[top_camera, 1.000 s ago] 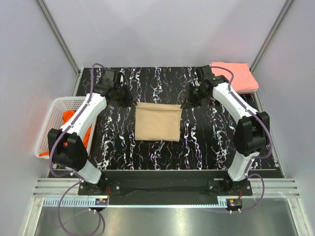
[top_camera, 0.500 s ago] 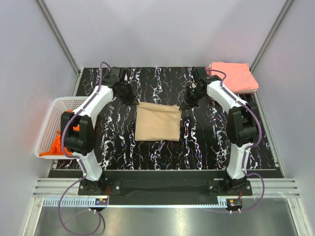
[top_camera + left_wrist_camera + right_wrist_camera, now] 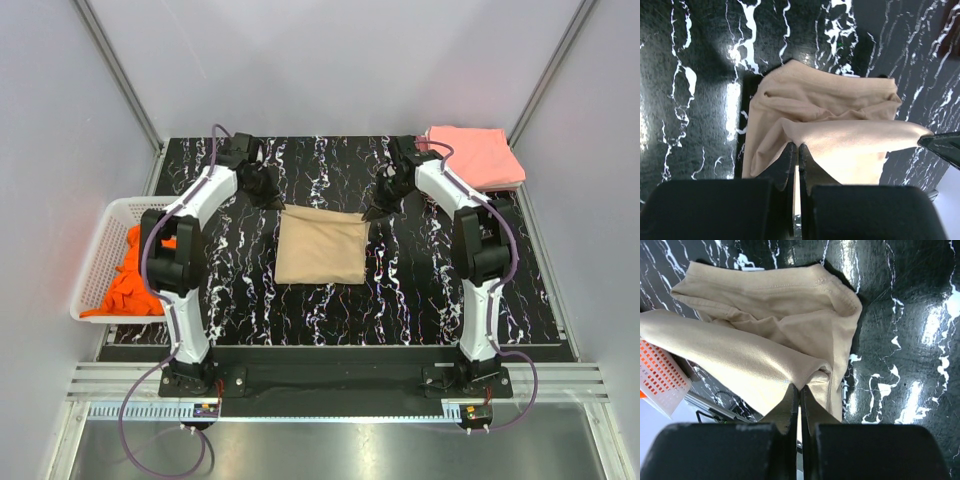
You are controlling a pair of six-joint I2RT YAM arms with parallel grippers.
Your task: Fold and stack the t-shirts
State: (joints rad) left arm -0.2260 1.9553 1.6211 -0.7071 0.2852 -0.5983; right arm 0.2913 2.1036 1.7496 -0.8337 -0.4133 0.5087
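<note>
The left gripper [image 3: 268, 200] is pinched tight on one far corner of the tan shirt [image 3: 320, 250], and the right gripper [image 3: 373, 212] is clamped on the other. The raised edge runs straight between the two grippers. The held layer slopes over a lower layer that lies on the table [image 3: 420, 290], spreading from both grippers back toward the arm bases, and the fold is drawing that edge the other way. The pink stack [image 3: 478, 157] sits just beyond and to the right of the right gripper, so that arm is nearer to it. The orange shirt [image 3: 135, 285] lies in the basket [image 3: 92, 262], well left of the left gripper. No label or writing can be read.
</note>
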